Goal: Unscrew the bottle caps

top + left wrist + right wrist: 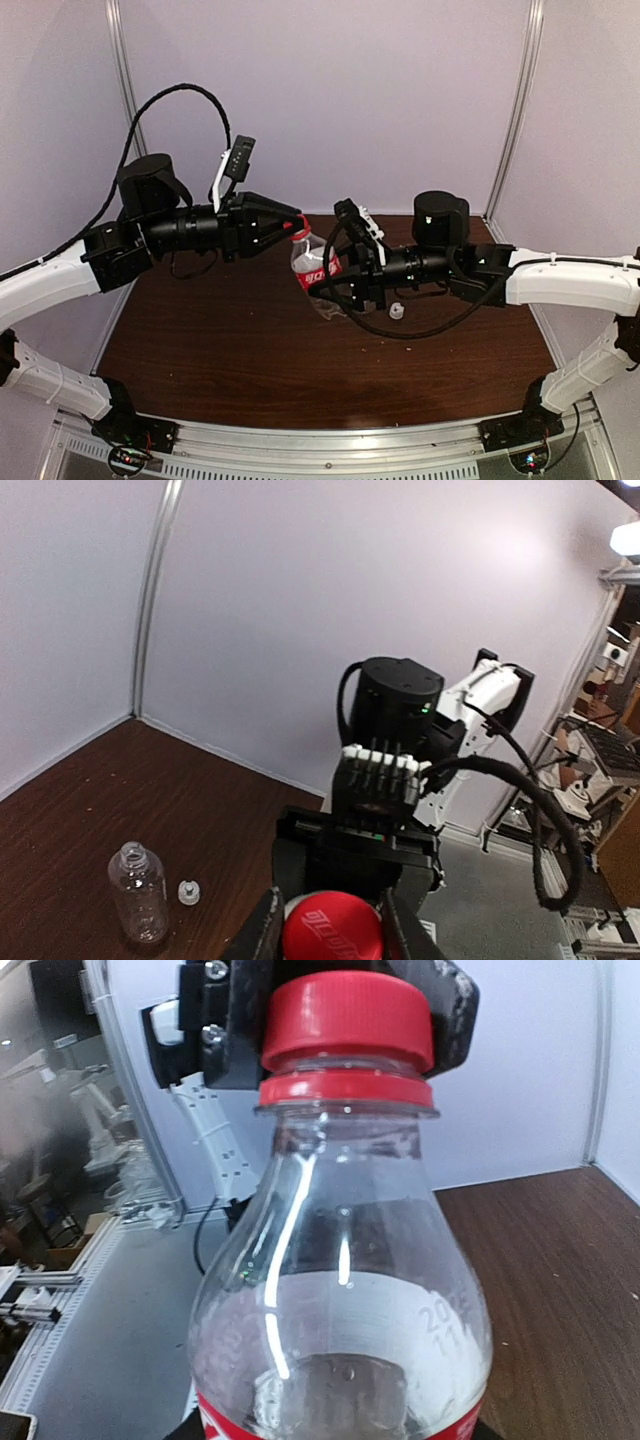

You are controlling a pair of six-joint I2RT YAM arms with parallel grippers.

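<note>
The left jaws pinch the red cap (348,1018) from both sides. The cap is seated on the small red-labelled bottle (312,262), which the right jaws clamp around its labelled body, neck tilted toward the left arm over the brown desk (230,350). On the desk the unlabelled bottle (139,891) stands upright and open, the white cap (189,891) just beside it.

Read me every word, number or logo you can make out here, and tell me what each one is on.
"2025", with "11" under it: printed on the clear shoulder of the small bottle; anything further is unreadable.
White logo on the red cap: too blurred to read.
White lettering on the red label: "可口可乐", Coca-Cola in Chinese.
</note>
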